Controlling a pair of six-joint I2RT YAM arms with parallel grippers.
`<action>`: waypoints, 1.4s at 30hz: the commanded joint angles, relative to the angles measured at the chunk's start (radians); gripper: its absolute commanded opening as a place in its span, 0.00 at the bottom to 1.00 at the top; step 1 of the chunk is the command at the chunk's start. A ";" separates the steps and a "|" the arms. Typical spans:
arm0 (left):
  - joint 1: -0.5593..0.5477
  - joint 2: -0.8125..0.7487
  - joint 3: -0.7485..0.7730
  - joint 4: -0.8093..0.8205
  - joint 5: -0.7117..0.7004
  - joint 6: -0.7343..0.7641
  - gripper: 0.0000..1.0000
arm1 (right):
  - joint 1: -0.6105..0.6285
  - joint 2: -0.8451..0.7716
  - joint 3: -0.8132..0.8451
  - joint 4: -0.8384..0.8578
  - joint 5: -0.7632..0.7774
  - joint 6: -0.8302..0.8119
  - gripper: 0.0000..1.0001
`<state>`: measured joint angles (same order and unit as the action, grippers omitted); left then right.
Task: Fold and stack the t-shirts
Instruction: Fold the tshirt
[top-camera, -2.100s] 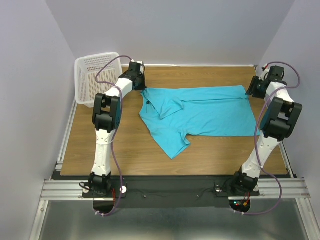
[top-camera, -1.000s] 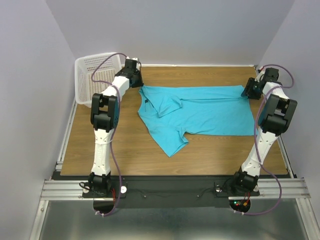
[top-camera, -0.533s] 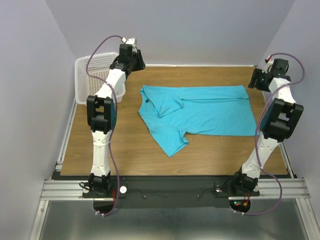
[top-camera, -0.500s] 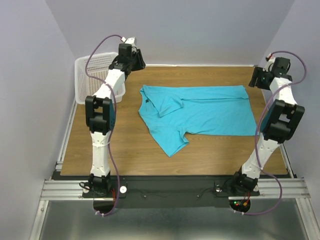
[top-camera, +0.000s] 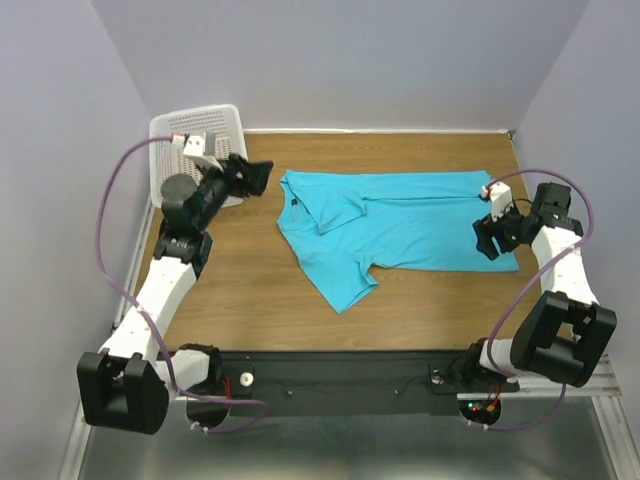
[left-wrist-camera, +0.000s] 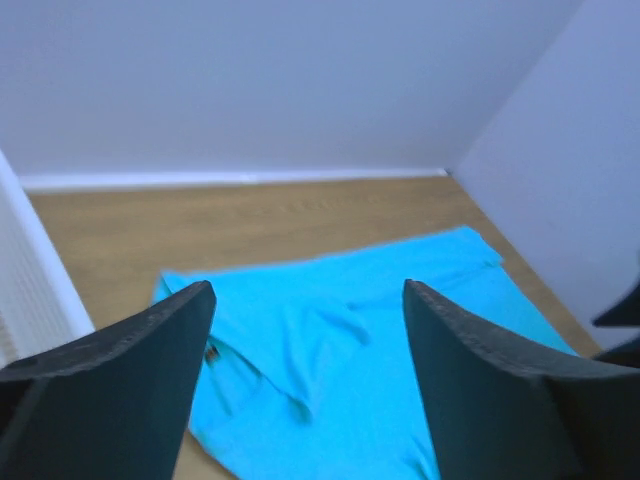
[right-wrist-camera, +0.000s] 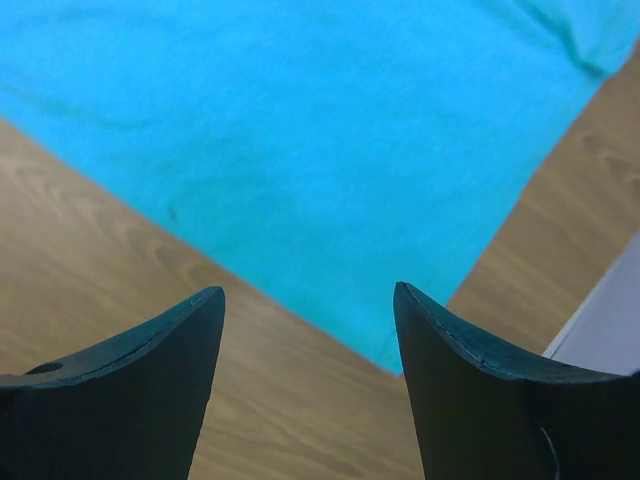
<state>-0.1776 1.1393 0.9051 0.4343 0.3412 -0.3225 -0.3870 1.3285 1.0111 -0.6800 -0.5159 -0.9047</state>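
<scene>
One turquoise t-shirt (top-camera: 410, 225) lies spread across the wooden table, collar to the left, one sleeve folded over its chest and the other sleeve pointing toward the near edge. My left gripper (top-camera: 260, 177) hovers just left of the collar, open and empty. In the left wrist view the t-shirt (left-wrist-camera: 330, 370) lies beyond the wide-apart left gripper (left-wrist-camera: 308, 300). My right gripper (top-camera: 483, 238) is open above the shirt's near right hem corner. In the right wrist view that corner of the t-shirt (right-wrist-camera: 300, 130) shows between the tips of the right gripper (right-wrist-camera: 308, 295), which holds nothing.
A white mesh basket (top-camera: 205, 118) stands at the far left corner, right behind my left arm; its wall shows as the basket (left-wrist-camera: 25, 290) at the left wrist view's left edge. Walls close the table on the back and both sides.
The left arm has risen and the right has pulled back from the table's far edge: the left now sits beside the collar, the right over the near right hem corner. Both jaws have opened wider. The shirt lies unmoved.
</scene>
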 joint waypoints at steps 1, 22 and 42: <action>0.004 -0.016 -0.250 -0.009 0.206 -0.234 0.80 | -0.018 -0.060 -0.058 -0.124 0.025 -0.117 0.74; -0.220 0.359 -0.394 0.037 -0.045 -0.480 0.62 | -0.050 -0.012 -0.111 -0.110 0.063 0.047 0.72; -0.257 0.384 -0.365 0.084 -0.061 -0.448 0.00 | -0.101 0.003 -0.086 -0.067 0.178 0.081 0.71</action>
<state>-0.4263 1.5791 0.5434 0.4934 0.2626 -0.7982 -0.4698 1.3228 0.8650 -0.7769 -0.3771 -0.8192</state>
